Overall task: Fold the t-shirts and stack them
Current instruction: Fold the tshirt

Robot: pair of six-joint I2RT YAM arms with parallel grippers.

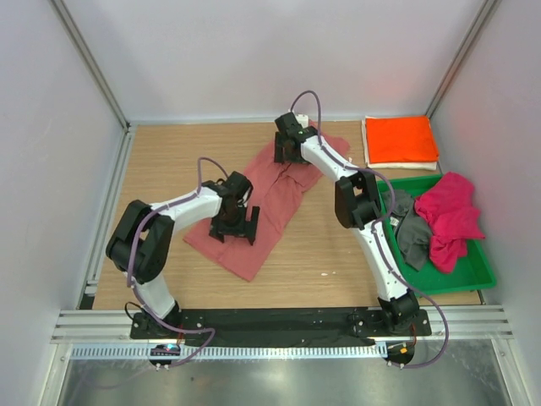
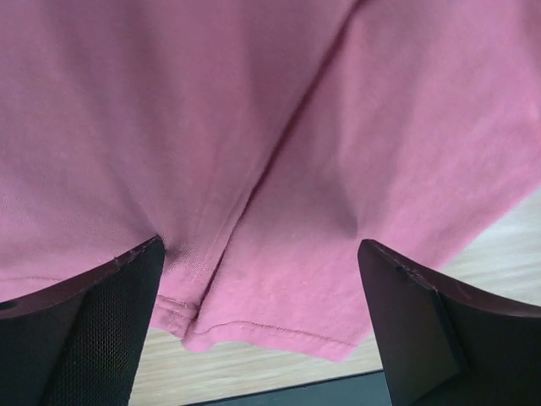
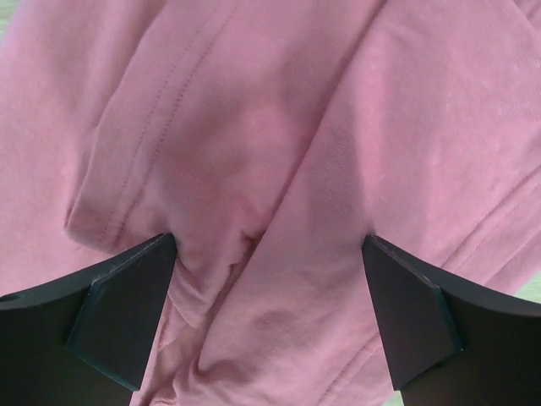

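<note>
On the left of the light wooden table (image 1: 169,152), the left gripper (image 1: 237,235) hangs low over the near end of the dusty salmon-red cloth t-shirt (image 1: 272,196). The shirt lies spread diagonally across the middle of the table, its near hem toward the left arm and its other end toward the back. The left wrist view shows the two black fingers spread wide, with the hem and a long crease between them — nothing is pinched. At the shirt's far end the right gripper (image 1: 287,157) is down over rumpled cloth, its fingers likewise wide apart and grasping nothing. Further right, in the back corner, a bright orange t-shirt (image 1: 401,138) lies folded square on top of a folded white t-shirt (image 1: 397,166). Nearer, the green plastic tray (image 1: 473,275) holds a crumpled dark grey t-shirt (image 1: 412,235) and, touching it on the right, a bunched magenta t-shirt (image 1: 450,218) — both unfolded.
</note>
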